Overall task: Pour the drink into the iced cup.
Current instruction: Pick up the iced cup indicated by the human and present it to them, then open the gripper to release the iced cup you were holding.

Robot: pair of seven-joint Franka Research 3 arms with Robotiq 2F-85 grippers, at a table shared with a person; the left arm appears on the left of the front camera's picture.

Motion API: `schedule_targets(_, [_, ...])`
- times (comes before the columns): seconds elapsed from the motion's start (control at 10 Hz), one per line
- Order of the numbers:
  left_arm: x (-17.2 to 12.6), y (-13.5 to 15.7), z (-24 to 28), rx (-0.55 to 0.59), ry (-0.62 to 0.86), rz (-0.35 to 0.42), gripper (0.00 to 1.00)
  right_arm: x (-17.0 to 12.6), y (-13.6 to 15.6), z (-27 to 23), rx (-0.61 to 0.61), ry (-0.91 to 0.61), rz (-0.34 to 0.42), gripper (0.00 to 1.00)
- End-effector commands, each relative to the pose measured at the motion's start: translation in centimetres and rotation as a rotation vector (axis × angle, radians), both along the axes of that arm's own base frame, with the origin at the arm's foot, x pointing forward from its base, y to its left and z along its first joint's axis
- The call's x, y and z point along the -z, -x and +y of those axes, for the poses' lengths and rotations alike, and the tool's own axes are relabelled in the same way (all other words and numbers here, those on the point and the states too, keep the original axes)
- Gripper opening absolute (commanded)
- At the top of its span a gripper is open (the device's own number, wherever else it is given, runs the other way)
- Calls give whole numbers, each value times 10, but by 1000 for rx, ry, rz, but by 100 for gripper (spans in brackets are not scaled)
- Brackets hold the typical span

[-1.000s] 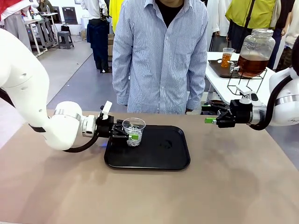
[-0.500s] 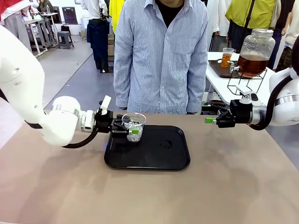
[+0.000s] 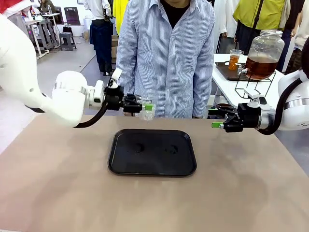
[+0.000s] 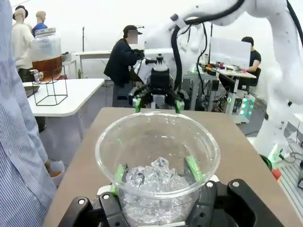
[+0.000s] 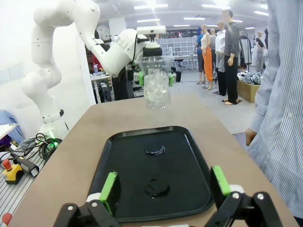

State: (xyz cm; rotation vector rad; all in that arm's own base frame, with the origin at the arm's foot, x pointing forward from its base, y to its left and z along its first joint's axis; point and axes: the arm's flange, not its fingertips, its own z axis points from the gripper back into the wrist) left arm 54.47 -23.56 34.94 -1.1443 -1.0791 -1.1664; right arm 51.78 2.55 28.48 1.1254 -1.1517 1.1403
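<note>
My left gripper point(image 3: 146, 107) is shut on the iced cup point(image 3: 147, 111), a clear plastic cup of ice cubes, and holds it upright in the air above the far edge of the black tray point(image 3: 152, 166). In the left wrist view the iced cup point(image 4: 157, 179) sits between the green pads point(image 4: 118, 175). My right gripper point(image 3: 215, 119) stands open at the table's right edge, with nothing between its fingers. From the right wrist view the iced cup point(image 5: 155, 85) hangs beyond the tray point(image 5: 123, 189). The drink point(image 3: 261, 67) is amber liquid in a glass dispenser jar on the side table.
A person in a striped shirt point(image 3: 166, 58) stands at the far edge, just behind the cup. A small plastic cup of amber drink point(image 3: 234, 59) stands beside the dispenser on a dark tray. Wet spots point(image 5: 155, 150) mark the black tray.
My left gripper has lifted the iced cup off the tray and carried it up and slightly right. The right arm has not moved.
</note>
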Motion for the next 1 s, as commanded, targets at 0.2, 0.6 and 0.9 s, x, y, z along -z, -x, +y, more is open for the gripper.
schedule_targets(0.2, [-19, -13, -5, -30, 26, -43, 61, -4, -2, 2, -6, 2, 4, 100])
schedule_targets(0.6, [-16, -11, -5, -11, 2, -10, 61, -4, -2, 2, -6, 2, 4, 100])
schedule_targets(0.9, [-16, -11, -5, -11, 2, -10, 61, -4, -2, 2, -6, 2, 4, 100])
